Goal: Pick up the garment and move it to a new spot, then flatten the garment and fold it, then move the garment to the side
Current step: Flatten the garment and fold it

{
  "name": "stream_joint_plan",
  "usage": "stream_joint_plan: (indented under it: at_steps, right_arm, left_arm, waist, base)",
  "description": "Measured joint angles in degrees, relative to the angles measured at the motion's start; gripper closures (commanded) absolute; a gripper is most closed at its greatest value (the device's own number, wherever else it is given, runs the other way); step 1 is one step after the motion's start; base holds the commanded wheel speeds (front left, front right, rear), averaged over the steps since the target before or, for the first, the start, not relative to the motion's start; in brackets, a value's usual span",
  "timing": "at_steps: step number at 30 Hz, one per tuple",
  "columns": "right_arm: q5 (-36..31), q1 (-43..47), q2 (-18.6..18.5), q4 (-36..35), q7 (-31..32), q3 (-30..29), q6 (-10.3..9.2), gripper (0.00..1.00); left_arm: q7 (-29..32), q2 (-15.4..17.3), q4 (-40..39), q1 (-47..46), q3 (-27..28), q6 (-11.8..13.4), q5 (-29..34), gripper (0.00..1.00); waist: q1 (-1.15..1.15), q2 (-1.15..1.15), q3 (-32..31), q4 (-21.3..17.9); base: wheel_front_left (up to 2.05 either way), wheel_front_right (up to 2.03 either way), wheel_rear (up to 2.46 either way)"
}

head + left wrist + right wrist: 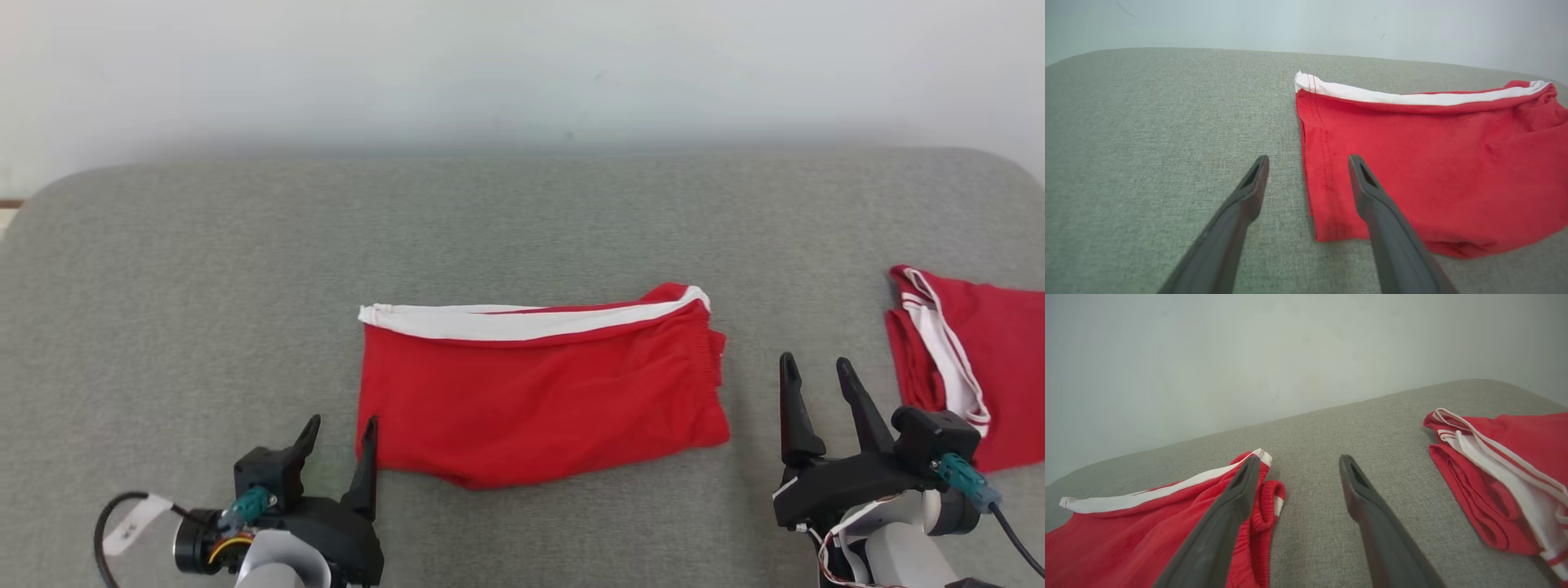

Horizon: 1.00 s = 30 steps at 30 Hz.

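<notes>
in the middle of the grey cloth-covered worktop (pixel 204 286) lies the red garment (pixel 539 392), folded into a wide, roughly rectangular bundle. its white band (pixel 506 322) runs along the far edge from the left corner to the right one, and a gathered waistband bunches at the right end. the near edge sags a little towards the robot, with a soft fold at the near left.

at the near left, the left gripper (pixel 343 422) sits right at the garment's near left corner, its two dark fingers parted and grasping nothing. in the left wrist view the garment's stitched left edge falls between the fingers and the right-hand finger lies across the red cloth; whether it touches the cloth i cannot tell.

at the near right, the right gripper (pixel 815 363) stands just beside the garment's right end, fingers spread wide and empty over bare worktop. in the right wrist view one finger overlaps the bunched waistband.

further right, partly cut by the frame edge, a second red garment (pixel 996 359) with white stripes lies folded, well apart from the first. a pale wall (pixel 522 65) rises behind the far edge.
</notes>
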Motion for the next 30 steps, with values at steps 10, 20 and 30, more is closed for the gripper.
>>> stream_joint_plan:
  at_steps: [10,20,30]
  right_arm:
    - [-0.9,-0.8,-0.6,3.3,0.0,-1.7,0.0,0.0]
    - [-3.7,-4.0,-0.4,8.7,0.0,-6.3,0.0,0.0]
    - [-7.2,-7.0,0.2,15.4,0.0,-12.7,0.01,0.0]
  left_arm:
    - [0.0,0.0,-7.2,4.1,2.5,-0.1,2.0,0.0]
    - [0.0,0.0,-9.8,5.6,1.5,-0.1,0.5,0.0]
    - [0.0,0.0,-11.7,5.4,0.8,0.9,-2.2,0.0]
  waist:
    - [0.0,0.0,0.5,4.7]
    - [0.0,0.01,2.6,10.8]
    - [0.01,0.01,6.1,14.7]
  base:
    - [0.0,0.0,0.0]
    - [0.0,0.0,0.0]
    - [0.0,0.0,0.0]
